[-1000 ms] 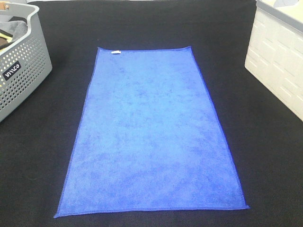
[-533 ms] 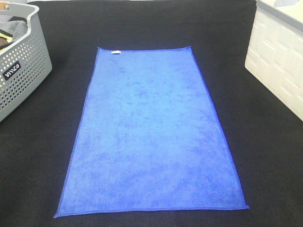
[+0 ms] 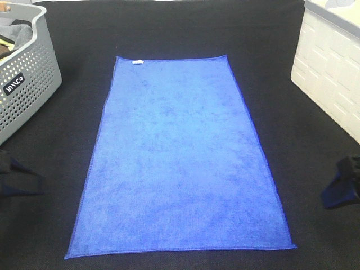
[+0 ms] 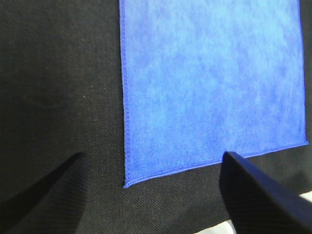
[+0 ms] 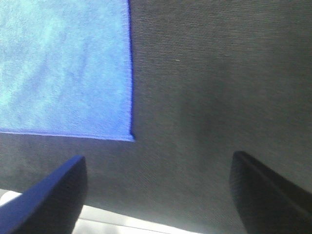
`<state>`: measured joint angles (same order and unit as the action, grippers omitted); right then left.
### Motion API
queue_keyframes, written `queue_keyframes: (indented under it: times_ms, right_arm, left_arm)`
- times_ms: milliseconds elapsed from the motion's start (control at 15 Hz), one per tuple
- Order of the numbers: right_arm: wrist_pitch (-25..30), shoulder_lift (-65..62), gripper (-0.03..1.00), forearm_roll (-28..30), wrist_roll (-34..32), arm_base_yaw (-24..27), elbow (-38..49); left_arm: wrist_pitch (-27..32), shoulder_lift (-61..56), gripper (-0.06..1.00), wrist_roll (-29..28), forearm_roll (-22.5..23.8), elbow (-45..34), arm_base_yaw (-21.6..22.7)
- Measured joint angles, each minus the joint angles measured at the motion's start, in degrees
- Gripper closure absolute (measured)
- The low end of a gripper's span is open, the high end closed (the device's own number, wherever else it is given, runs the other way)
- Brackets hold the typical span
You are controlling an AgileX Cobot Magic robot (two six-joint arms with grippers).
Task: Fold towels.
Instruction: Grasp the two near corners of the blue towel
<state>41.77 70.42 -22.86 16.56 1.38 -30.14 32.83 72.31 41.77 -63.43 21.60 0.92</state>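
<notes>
A blue towel [image 3: 177, 157] lies flat and unfolded on the black table, long side running away from me, with a small white tag [image 3: 136, 61] at its far left corner. My left gripper [image 3: 17, 180] shows at the left edge, beside the towel's near left part. It is open and empty above the near left corner [image 4: 127, 184] in the left wrist view [image 4: 151, 190]. My right gripper [image 3: 342, 188] shows at the right edge. It is open and empty in the right wrist view [image 5: 156, 195], with the towel's near right corner [image 5: 131, 138] just ahead.
A grey perforated basket [image 3: 25, 73] holding dark cloth stands at the back left. A white bin [image 3: 332, 73] stands at the back right. The black tablecloth [image 3: 169, 28] covers the whole table.
Both grippers have come into the exterior high view, one at the left edge and one at the right edge. The towel has not moved.
</notes>
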Motion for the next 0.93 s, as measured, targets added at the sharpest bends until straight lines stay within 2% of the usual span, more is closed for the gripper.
queue_keyframes:
  times_ms: [67,133,200,267,400,533,667,733,933]
  right_arm:
    - [-1.4,2.9,0.21,-2.8,2.5,0.0,0.0]
    - [-1.4,2.9,0.21,-2.8,2.5,0.0,0.0]
    - [-4.5,8.3,0.21,-8.3,7.3,0.0,0.0]
    - [-4.5,8.3,0.21,-8.3,7.3,0.0,0.0]
    - [-7.6,14.7,0.21,-14.4,13.6,0.0,-0.1]
    - [-8.3,19.6,0.21,-19.5,19.0,0.0,-0.1]
    - [-8.9,23.9,0.21,-25.3,25.8,0.0,-0.2]
    - [-8.9,27.1,0.22,-30.3,30.5,0.0,-0.2]
    - [-6.8,30.7,0.26,-38.4,37.5,0.0,-0.7]
  left_arm:
    - [0.0,3.0,0.24,3.6,-3.1,0.0,0.0]
    - [0.0,3.0,0.24,3.6,-3.1,0.0,0.0]
    - [0.2,7.7,0.24,10.3,-8.9,0.1,0.0]
    - [0.2,7.7,0.24,10.3,-8.9,0.1,0.0]
    - [0.2,13.3,0.24,17.8,-15.0,0.1,0.0]
    - [0.1,17.5,0.24,22.2,-18.7,0.2,0.0]
    - [0.1,22.0,0.24,25.4,-21.1,0.3,0.0]
    - [0.3,24.8,0.24,26.4,-21.9,1.5,-0.6]
    - [0.3,29.7,0.24,26.6,-22.2,6.0,-5.0]
